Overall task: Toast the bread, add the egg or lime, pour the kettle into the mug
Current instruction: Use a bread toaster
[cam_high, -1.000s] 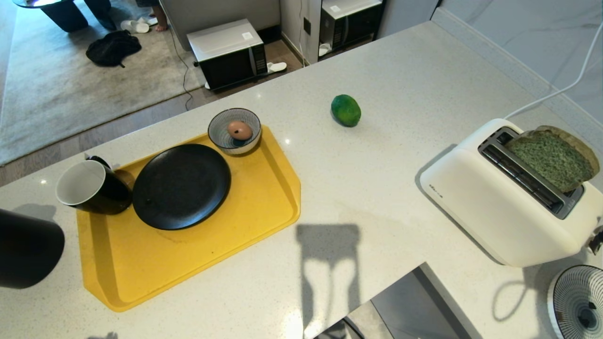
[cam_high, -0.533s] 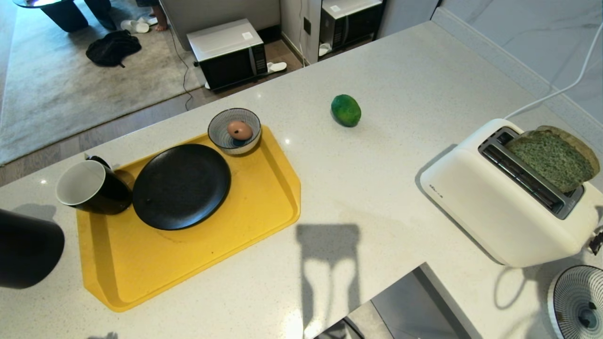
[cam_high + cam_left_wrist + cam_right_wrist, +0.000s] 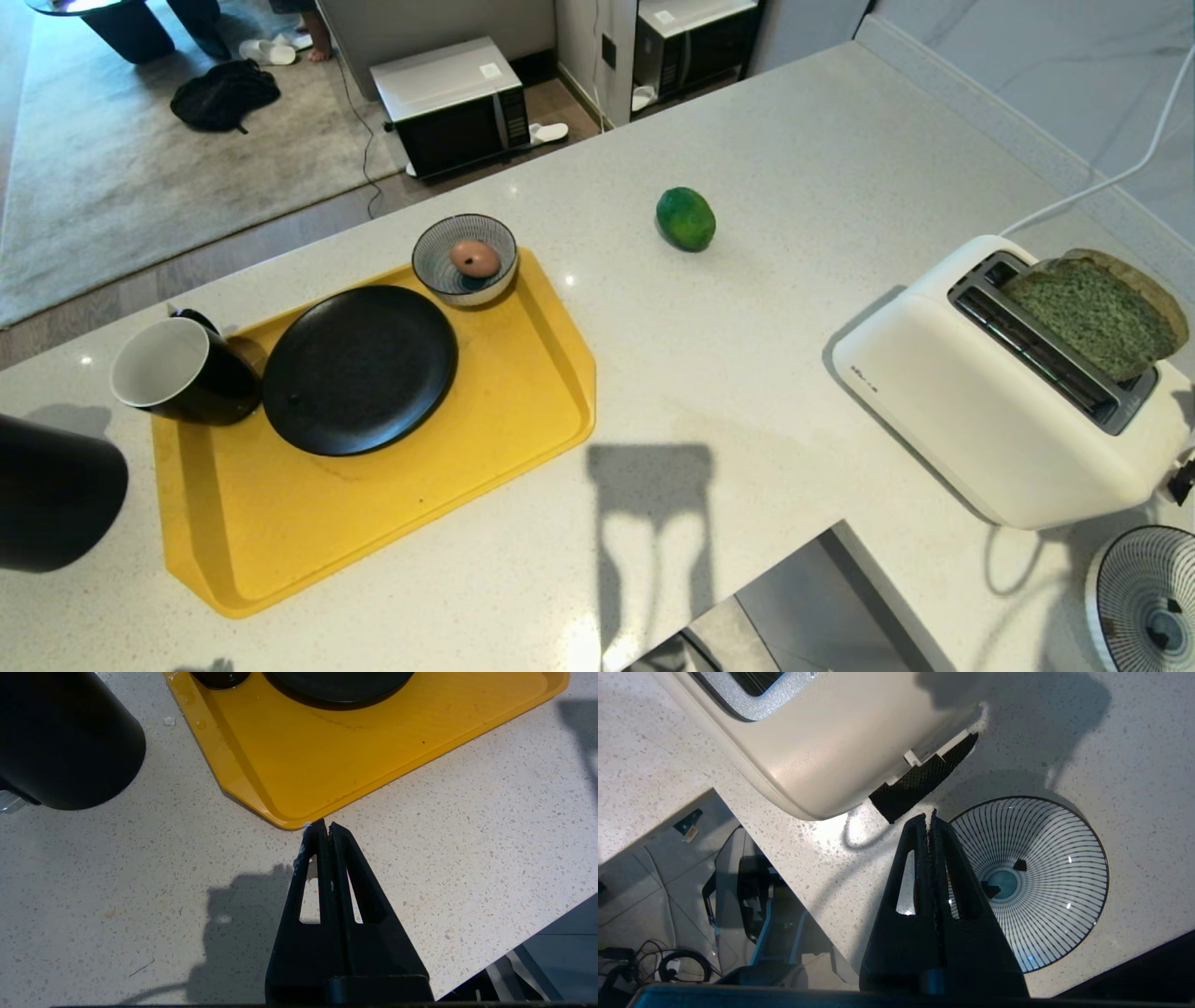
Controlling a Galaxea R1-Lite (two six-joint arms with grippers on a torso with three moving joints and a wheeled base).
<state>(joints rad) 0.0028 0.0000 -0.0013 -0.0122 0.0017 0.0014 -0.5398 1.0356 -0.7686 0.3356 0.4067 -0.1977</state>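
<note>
White speckled stone makes up the surface (image 3: 803, 149) I am working over, with a rug and a microwave on the floor beyond it. On my left sits a yellow tray (image 3: 392, 523) carrying the mug (image 3: 182, 373), a black plate (image 3: 359, 369) and a small striped bowl (image 3: 464, 259) with a brown egg (image 3: 474, 258) in it. Just off the tray's left edge stands the kettle (image 3: 51, 495). I see the lime (image 3: 685, 218) lying alone on the bare stone, well apart from the tray. To my right the bread (image 3: 1097, 313) stands in the far slot of the white toaster (image 3: 980, 420). My left claw (image 3: 323, 828) hangs closed and empty near the tray's corner. My right claw (image 3: 929, 821) is closed and empty too, just beside the toaster's dark lever (image 3: 920, 781) and above a second striped bowl (image 3: 1045, 877)
</note>
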